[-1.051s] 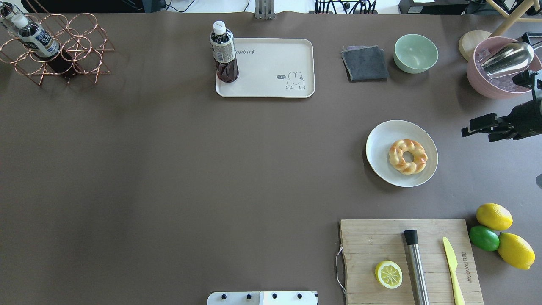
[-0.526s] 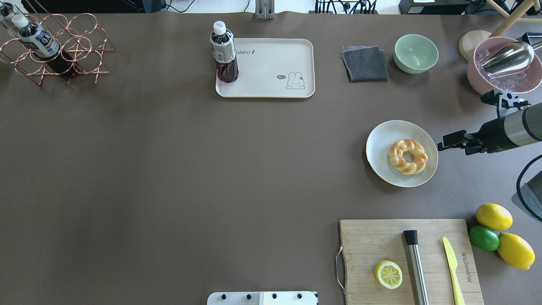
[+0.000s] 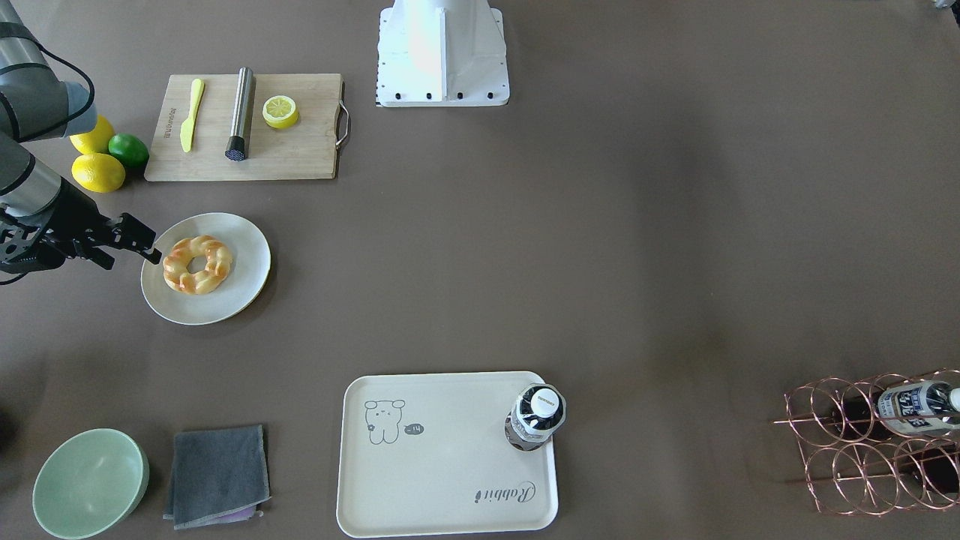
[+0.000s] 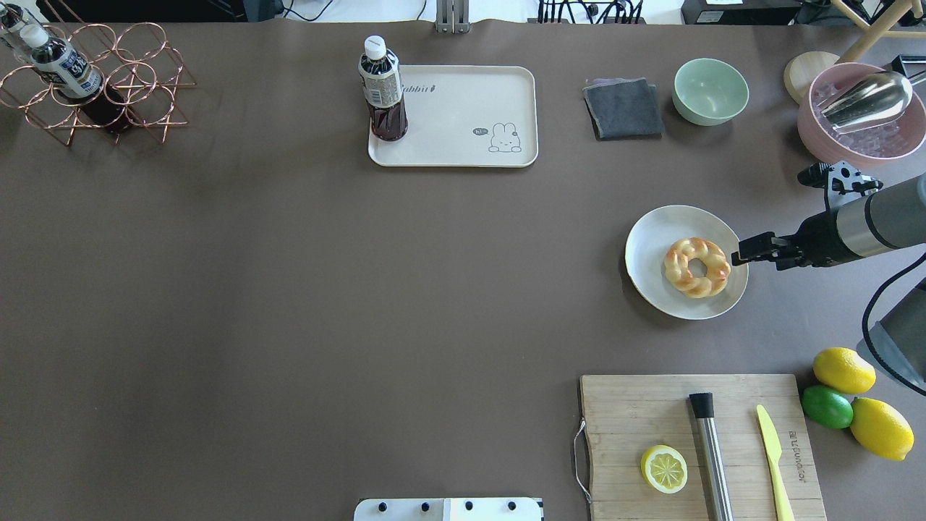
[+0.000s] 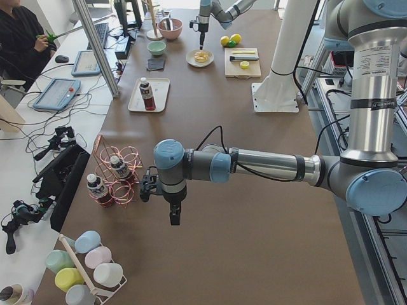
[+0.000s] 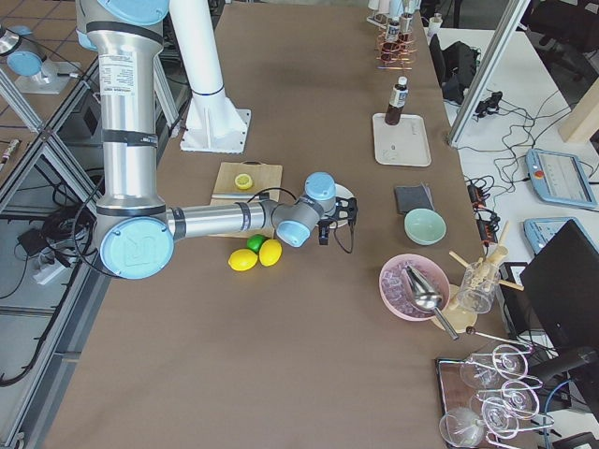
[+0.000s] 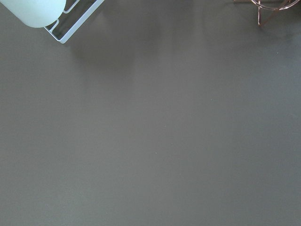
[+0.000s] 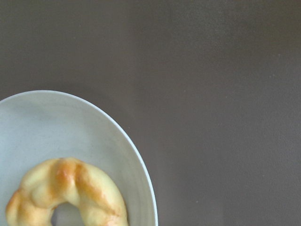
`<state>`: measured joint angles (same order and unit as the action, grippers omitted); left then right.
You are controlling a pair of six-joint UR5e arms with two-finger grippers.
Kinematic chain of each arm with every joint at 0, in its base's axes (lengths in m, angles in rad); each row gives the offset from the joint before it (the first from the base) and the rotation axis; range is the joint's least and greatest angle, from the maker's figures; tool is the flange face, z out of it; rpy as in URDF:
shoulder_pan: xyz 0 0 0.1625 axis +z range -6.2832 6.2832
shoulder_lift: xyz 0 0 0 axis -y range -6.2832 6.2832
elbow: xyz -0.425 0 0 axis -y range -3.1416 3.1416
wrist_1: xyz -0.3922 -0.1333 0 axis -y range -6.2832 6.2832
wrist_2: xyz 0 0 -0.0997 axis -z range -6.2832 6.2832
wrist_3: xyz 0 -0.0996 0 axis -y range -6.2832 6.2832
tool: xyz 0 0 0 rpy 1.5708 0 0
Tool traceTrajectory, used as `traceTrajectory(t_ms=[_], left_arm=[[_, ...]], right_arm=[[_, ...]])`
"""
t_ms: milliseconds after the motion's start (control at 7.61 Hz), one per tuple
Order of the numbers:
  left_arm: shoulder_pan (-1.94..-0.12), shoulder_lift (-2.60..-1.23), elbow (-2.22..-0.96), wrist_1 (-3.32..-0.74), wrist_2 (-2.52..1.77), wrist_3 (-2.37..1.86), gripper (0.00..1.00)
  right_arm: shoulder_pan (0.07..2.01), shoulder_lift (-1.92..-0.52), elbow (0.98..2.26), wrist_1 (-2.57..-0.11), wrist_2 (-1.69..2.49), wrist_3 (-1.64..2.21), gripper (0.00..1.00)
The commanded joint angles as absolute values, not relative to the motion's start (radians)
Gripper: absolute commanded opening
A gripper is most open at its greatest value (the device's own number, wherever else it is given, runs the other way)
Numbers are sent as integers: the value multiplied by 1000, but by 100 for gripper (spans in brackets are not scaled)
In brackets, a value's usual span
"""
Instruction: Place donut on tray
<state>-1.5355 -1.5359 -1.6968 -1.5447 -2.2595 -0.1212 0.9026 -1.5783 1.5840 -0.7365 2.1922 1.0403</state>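
Note:
The donut [image 4: 697, 267], a golden twisted ring, lies on a round off-white plate [image 4: 655, 239] at the table's right; it also shows in the front view [image 3: 197, 263] and at the bottom left of the right wrist view [image 8: 66, 193]. The cream tray [image 4: 463, 116] with the rabbit drawing lies at the far middle [image 3: 442, 457]. My right gripper [image 4: 744, 256] hovers over the plate's right rim beside the donut, open and empty [image 3: 146, 246]. My left gripper [image 5: 173, 216] shows only in the exterior left view, far from the donut; I cannot tell its state.
A dark drink bottle [image 4: 382, 90] stands on the tray's left end. A cutting board [image 4: 636, 412] with a lemon half, metal muddler and yellow knife lies near the robot's right. Lemons and a lime [image 4: 843, 398], a green bowl [image 4: 710, 91], grey cloth [image 4: 623, 108], pink bowl [image 4: 861, 116], copper rack [image 4: 94, 83].
My right arm has moved left, from the table's right edge to the plate. Its gripper tip now reaches the plate's right rim. The donut has not moved.

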Motion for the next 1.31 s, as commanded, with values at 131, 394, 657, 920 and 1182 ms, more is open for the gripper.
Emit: traceTrajectory(t_ms=[131, 394, 657, 920, 1182], left_arm=[[-1536, -1540, -1697, -1545, -2258, -121, 98], [-1536, -1540, -1695, -1545, -2258, -121, 98], [-1536, -1540, -1697, -1545, -2258, -121, 98], [-1536, -1540, -1697, -1545, -2258, -121, 98], [-1536, -1542, -1697, -1545, -2258, -121, 98]], right_arm=[[896, -1575, 1585, -738, 2187, 1040, 29], [887, -1575, 1583, -739, 2187, 1040, 29], [882, -1575, 1583, -739, 2187, 1040, 30], [879, -1575, 1583, -739, 2187, 1042, 30], [873, -1557, 1565, -739, 2187, 1042, 29]])
